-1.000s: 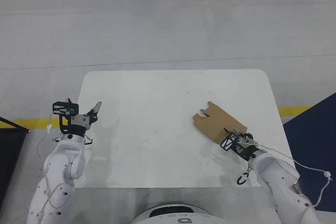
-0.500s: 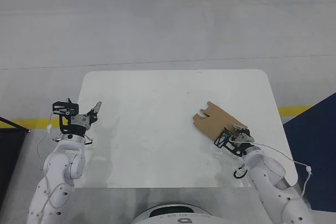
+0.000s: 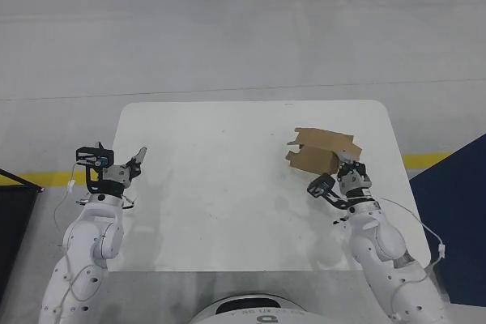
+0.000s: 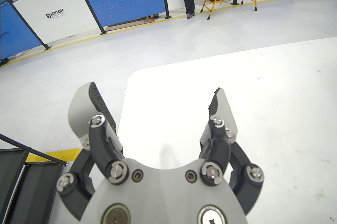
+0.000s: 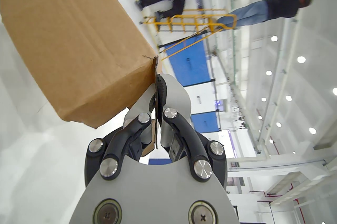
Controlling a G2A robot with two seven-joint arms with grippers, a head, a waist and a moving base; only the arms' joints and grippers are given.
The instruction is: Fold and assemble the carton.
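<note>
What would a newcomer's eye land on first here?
The brown carton stands out, partly opened out at the far right of the white table. The right gripper is shut on one thin cardboard edge of it. Across the table, the left gripper hangs open at the left edge, holding nothing.

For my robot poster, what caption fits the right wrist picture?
Right pincer clamps a flap of the brown carton.

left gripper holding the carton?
No, the left gripper is open and empty; the right gripper grips the carton.
</note>
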